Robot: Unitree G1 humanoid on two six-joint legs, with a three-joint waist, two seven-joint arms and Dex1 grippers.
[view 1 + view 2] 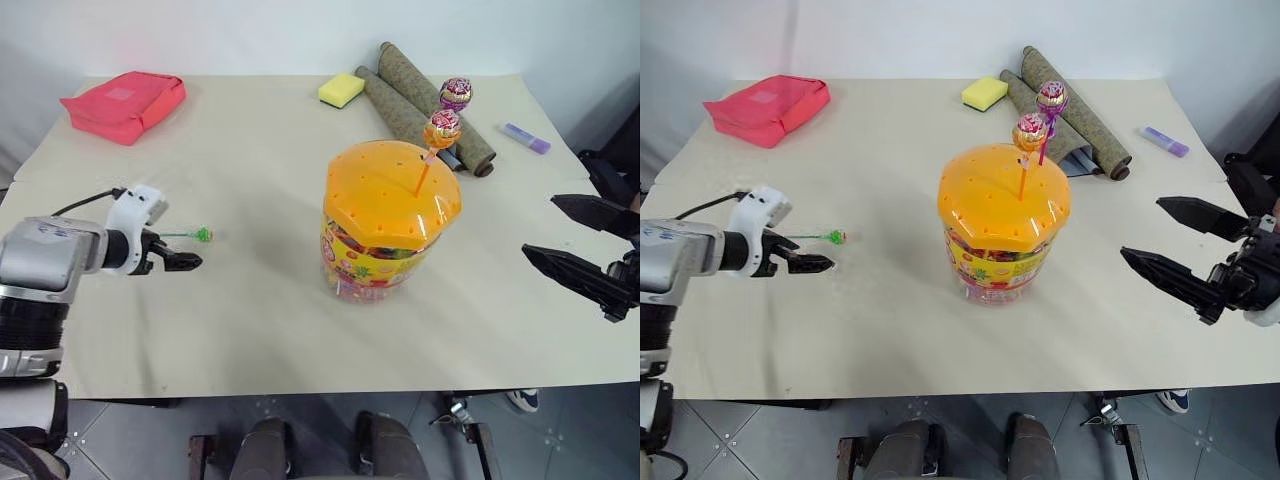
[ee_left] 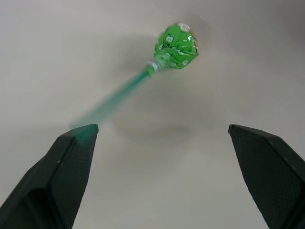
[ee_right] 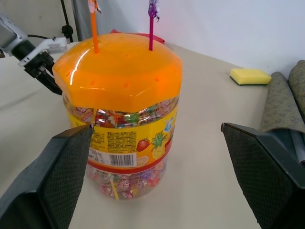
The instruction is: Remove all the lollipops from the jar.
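Observation:
The jar point(image 1: 372, 262), a clear tub with a candy-print label and an orange holed lid point(image 1: 388, 192), stands mid-table. Two lollipops stick up from the lid: an orange one point(image 1: 442, 128) and a purple one point(image 1: 456, 93) on a pink stick point(image 3: 151, 29). A green lollipop point(image 2: 177, 46) on a green stick has just been let go out to the jar's left, its blurred stick end by one fingertip point(image 2: 81, 138) of my left gripper point(image 1: 175, 260). That gripper is open, with nothing between its fingers. My right gripper point(image 1: 1142, 228) hovers open to the right of the jar, pointing at it.
A pink pouch point(image 1: 125, 103) lies at the far left corner. A yellow sponge point(image 1: 341, 89), rolled mats point(image 1: 405, 85) and a purple marker point(image 1: 525, 138) lie behind the jar. The table's front edge point(image 1: 320, 385) runs close below the jar.

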